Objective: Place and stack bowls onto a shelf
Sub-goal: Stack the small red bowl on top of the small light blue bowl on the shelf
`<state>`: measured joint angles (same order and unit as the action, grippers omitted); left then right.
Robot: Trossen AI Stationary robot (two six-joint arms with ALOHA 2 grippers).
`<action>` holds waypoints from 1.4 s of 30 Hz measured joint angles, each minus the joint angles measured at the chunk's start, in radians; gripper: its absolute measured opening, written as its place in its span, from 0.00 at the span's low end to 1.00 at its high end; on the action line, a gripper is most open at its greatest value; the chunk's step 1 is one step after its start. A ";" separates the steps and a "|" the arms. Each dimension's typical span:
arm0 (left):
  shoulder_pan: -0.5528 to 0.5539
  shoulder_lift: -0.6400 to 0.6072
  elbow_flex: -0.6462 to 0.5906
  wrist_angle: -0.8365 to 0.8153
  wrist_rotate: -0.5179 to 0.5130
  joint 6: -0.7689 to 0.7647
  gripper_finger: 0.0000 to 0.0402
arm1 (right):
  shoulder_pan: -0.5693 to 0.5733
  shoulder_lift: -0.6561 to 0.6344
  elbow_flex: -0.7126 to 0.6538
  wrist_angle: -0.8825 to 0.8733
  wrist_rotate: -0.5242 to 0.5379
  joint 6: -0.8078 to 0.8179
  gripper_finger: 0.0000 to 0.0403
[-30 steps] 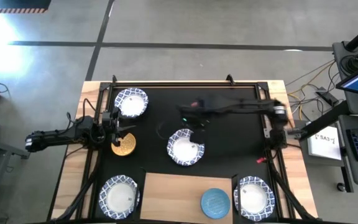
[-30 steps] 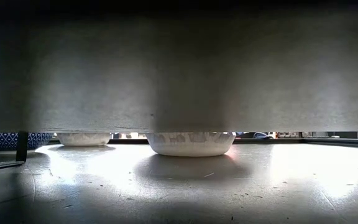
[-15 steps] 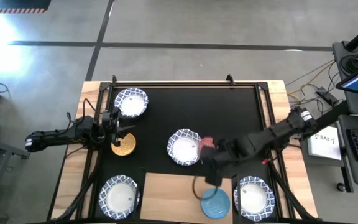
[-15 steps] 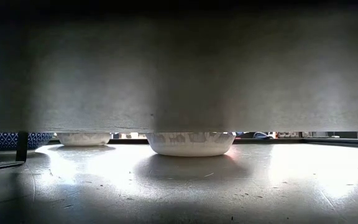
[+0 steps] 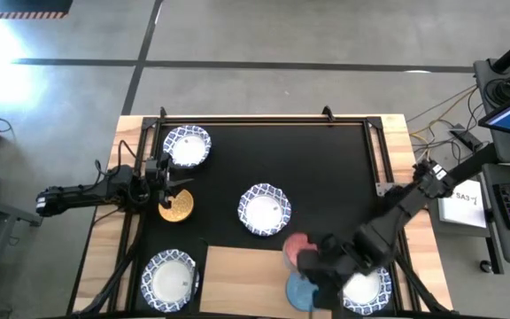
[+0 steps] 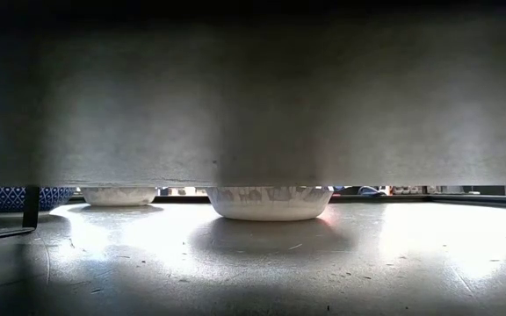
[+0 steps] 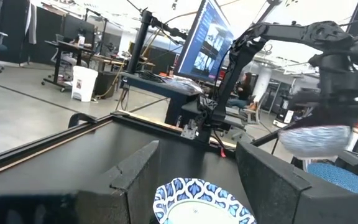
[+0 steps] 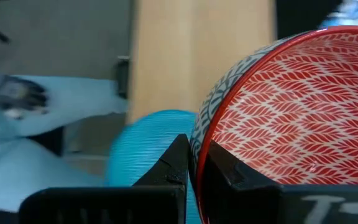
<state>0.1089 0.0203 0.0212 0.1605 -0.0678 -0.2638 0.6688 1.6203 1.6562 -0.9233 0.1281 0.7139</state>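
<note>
The shelf [image 5: 255, 266] lies at the table's front edge, the plain blue bowl [image 5: 297, 291] at its right end; the right gripper [image 8: 194, 163], clamped on the red bowl [image 5: 297, 246], holds it just above; the left gripper [image 5: 168, 182] waits unclenched near the left edge.

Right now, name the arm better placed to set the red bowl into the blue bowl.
Right: its pincer grips the red bowl above the blue bowl on the shelf. The left pincer waits by the gold bowl.
</note>
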 joint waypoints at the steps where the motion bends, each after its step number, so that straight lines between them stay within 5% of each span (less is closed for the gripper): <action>1: 0.000 0.000 0.000 0.001 0.000 0.000 0.48 | 0.017 0.000 0.000 0.018 -0.002 0.009 0.03; 13: 0.000 0.001 0.000 0.001 0.000 0.000 0.48 | 0.134 0.069 -0.015 0.129 -0.005 0.036 0.03; 42: 0.000 0.002 0.000 0.000 0.000 0.000 0.48 | 0.137 0.094 -0.016 0.068 -0.086 -0.034 0.03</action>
<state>0.1090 0.0219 0.0214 0.1604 -0.0676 -0.2639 0.8055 1.7145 1.6398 -0.8551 0.0418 0.6798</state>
